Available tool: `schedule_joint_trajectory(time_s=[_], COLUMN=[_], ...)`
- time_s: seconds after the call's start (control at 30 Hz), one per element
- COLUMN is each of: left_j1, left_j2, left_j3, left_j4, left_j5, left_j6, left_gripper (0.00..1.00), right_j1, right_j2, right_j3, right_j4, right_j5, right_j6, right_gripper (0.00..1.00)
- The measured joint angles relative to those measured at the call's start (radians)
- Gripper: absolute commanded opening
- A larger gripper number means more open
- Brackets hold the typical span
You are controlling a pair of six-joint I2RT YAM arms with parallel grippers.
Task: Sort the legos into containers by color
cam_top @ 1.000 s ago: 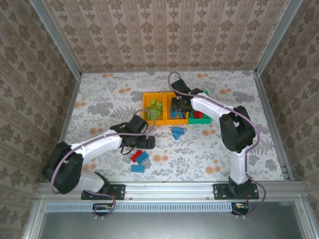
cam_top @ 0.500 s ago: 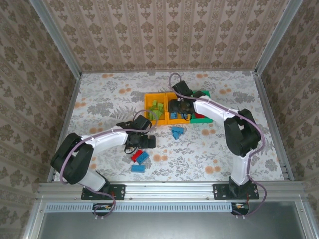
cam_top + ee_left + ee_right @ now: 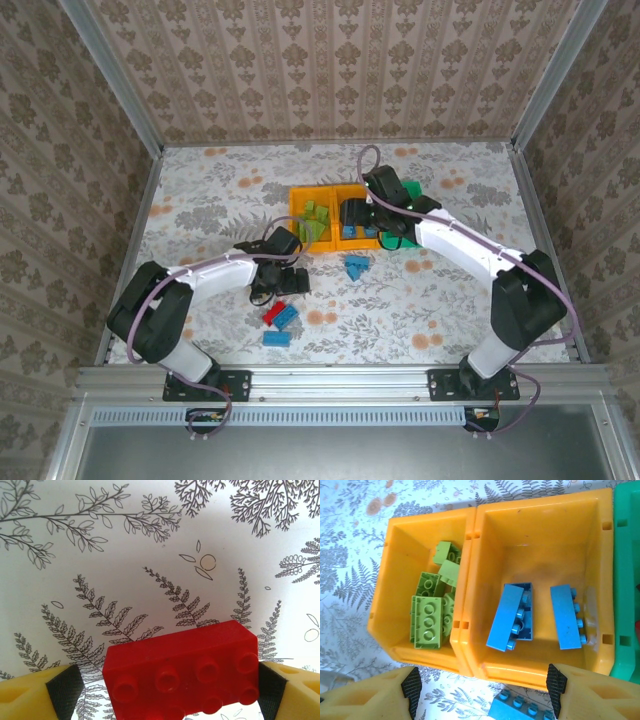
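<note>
A red lego (image 3: 182, 672) lies on the table between the fingers of my left gripper (image 3: 165, 692). The right pad (image 3: 270, 692) is at the brick's end, the left pad (image 3: 62, 690) stands apart from it, so the jaws are open. From above, that gripper (image 3: 278, 285) is just behind the red lego (image 3: 272, 313). My right gripper (image 3: 480, 690) is open and empty over the right one of two orange containers. The left container (image 3: 387, 580) holds light green legos (image 3: 427, 615). The right one (image 3: 600, 545) holds blue legos (image 3: 506, 617). A green container (image 3: 626, 580) stands at the right.
Loose blue legos lie on the table: one beside the red lego (image 3: 289, 316), one nearer the front (image 3: 276, 338), and a small cluster (image 3: 355, 266) in front of the bins, seen also from the right gripper as a blue lego (image 3: 520, 711). Metal rails border the table.
My right gripper has opened over the blue bin and its arm has swung rightward. My left gripper has shifted slightly and its jaws have narrowed a little around the red lego.
</note>
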Motion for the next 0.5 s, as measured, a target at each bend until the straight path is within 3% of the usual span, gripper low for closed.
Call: schedule_joint_trajectory(time_s=[0.23, 0.5], left_j1=[0.006, 0.01], left_j2=[0.008, 0.013], left_j3=[0.001, 0.013], left_j4=[-0.005, -0.025], left_j5=[-0.01, -0.023], left_j6=[-0.002, -0.006], left_gripper=[0.81, 0.57], right_j1=[-0.004, -0.058], right_j2=[-0.106, -0.26], right_j3=[-0.101, -0.273], right_j4=[0.009, -0.001], right_j5=[0.067, 0.151], right_j6=[-0.005, -0.003], right_gripper=[0.76, 0.78])
